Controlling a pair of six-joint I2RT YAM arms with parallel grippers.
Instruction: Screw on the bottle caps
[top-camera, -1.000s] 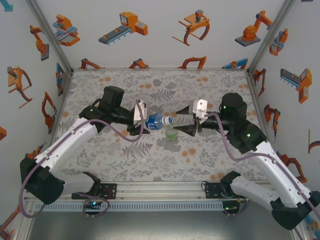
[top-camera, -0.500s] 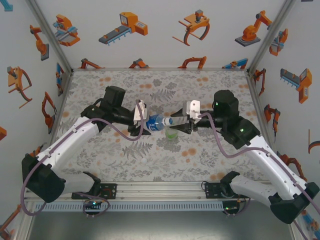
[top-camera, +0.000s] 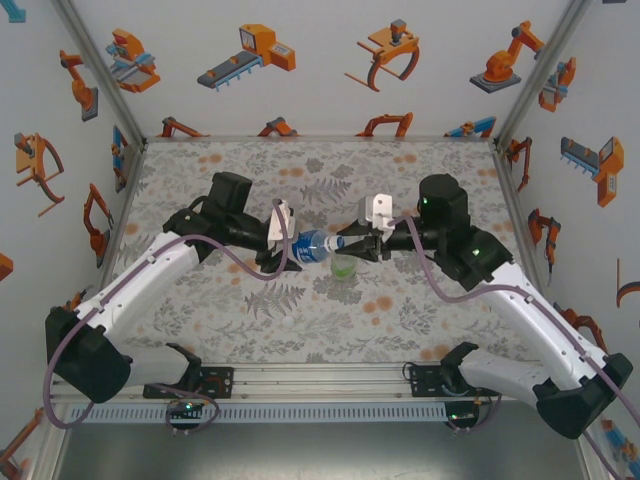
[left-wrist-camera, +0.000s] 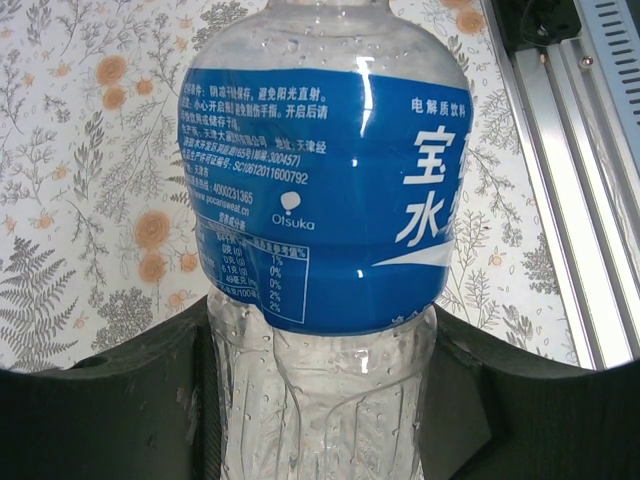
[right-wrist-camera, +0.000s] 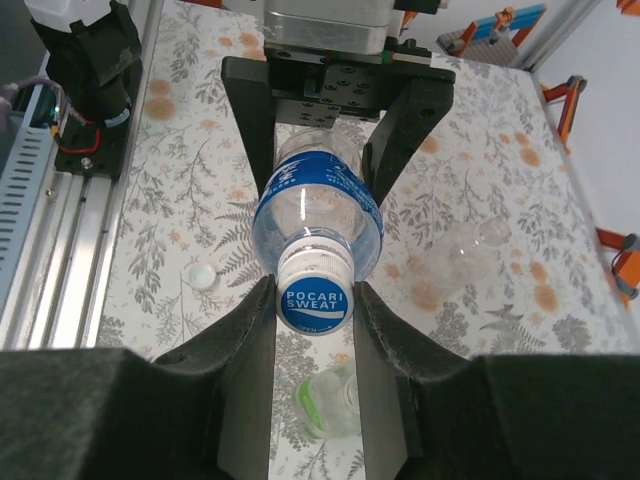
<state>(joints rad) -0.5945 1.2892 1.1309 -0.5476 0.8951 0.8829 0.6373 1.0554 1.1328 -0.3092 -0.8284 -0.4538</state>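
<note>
Black fingers of the left gripper (top-camera: 288, 244) are clamped on the lower body of a clear plastic bottle with a blue label (left-wrist-camera: 320, 200). They hold it level above the floral-print desk (top-camera: 420, 310), neck toward the right gripper (top-camera: 350, 243). That gripper is narrowed onto the bottle's round white cap with a blue printed top (right-wrist-camera: 314, 292), one finger touching each side. Below it on the desk sits a green-tinted bottle (right-wrist-camera: 325, 405). A loose small white cap (right-wrist-camera: 203, 277) lies nearer the arm bases.

Both arms reach inward, wrists level, facing each other; the left gripper (top-camera: 289, 243) clamps the bottle (top-camera: 312, 243), the right gripper (top-camera: 347, 243) pinches its cap (right-wrist-camera: 314, 303).
</note>
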